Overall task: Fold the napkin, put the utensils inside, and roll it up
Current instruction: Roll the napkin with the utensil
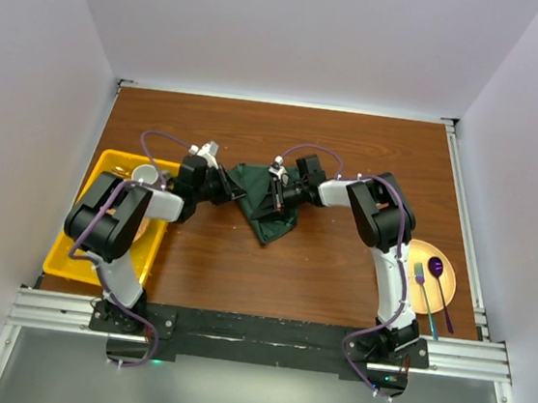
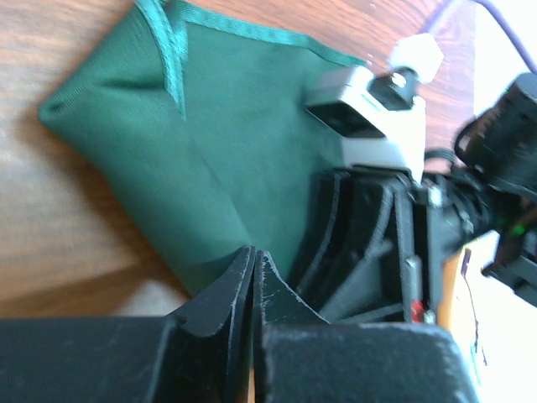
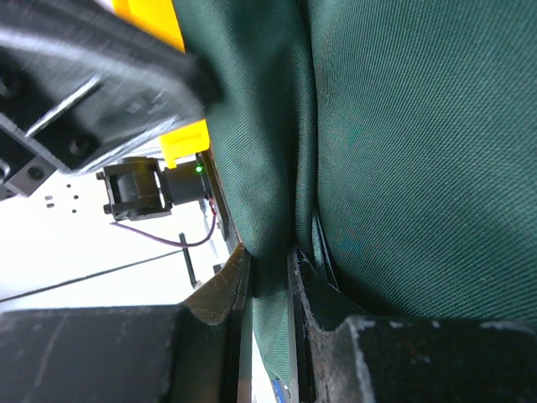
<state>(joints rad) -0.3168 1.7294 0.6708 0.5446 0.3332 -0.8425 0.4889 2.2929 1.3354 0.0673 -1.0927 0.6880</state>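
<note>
Napkin [image 1: 266, 206] is the dark green cloth sitting roughly mid-worktop [image 1: 352, 153], a bit toward 12 o'clock, bunched into a rumpled lump with a point hanging down at its 6 o'clock. It's not flat and not rolled. Both arms reach in over it from either side. The left fingers [image 2: 226, 294] are at the cloth's 9 o'clock edge, squeezed fully together with no gap. In the left wrist view the cloth's edge runs right into their tips, so it looks pinched there. That view also shows a hemmed corner folded over on itself. The right fingers [image 3: 323, 294] reach across the napkin to its 8 o'clock edge and are clamped on a fold of green fabric. You can see the cloth running straight down between them in the right wrist view. The fork [image 1: 424, 292] and purple spoon [image 1: 435, 267] lie on an orange plate [image 1: 417, 252] at the worktop's 4 o'clock, well apart from the napkin and not touched by either arm. Over at 9 o'clock there's a yellow tray [image 1: 108, 166] with a white cup [image 1: 145, 174] in it.
</note>
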